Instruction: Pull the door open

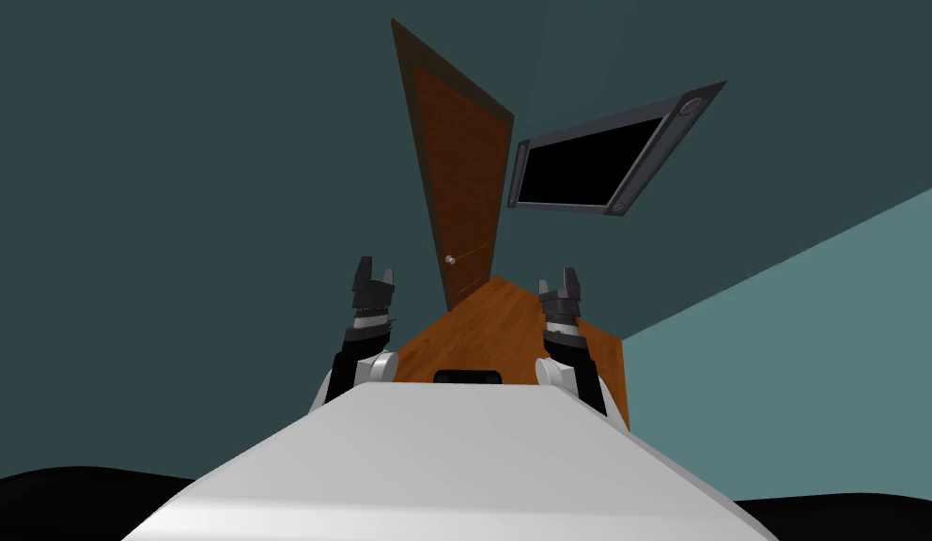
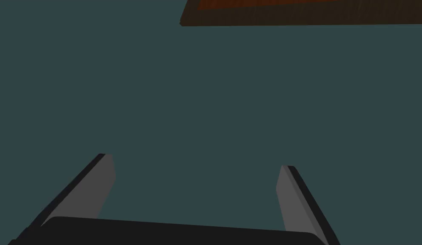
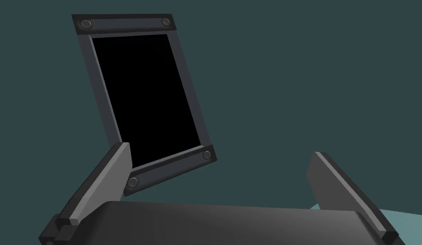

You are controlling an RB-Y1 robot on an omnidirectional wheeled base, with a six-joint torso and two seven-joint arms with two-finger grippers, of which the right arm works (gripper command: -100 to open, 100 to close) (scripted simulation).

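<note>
From where I stand, the job has hardly started: the brown door (image 1: 459,160) sits flush in the dark teal wall (image 1: 173,188), and nothing has hold of it. Its small round knob (image 1: 450,260) is low on the panel, close to the edge nearer the robot's left side.

The left claw (image 1: 377,270) is raised with its fingers (image 2: 101,183) spread wide and nothing between them. The knob is still well ahead of it, out of reach until I move closer. Through its own camera it faces bare wall, with only a corner of the door's frame showing beyond the fingertips, so it isn't lined up yet.

The right claw (image 1: 558,280) is also spread and empty. It is aimed at the dark screen (image 3: 142,98) hung on the wall beside the door, and it sits farther from the knob than the left one does.

To do this step well, I'd move closer and bring one claw in until the knob sits squarely between both fingers, then close firmly before any pull. I'd guess the hinges are on the edge away from the knob, so the pull should follow a curve rather than a straight line.

A wooden floor (image 1: 483,324) runs from the robot's front up to the foot of the door.
</note>
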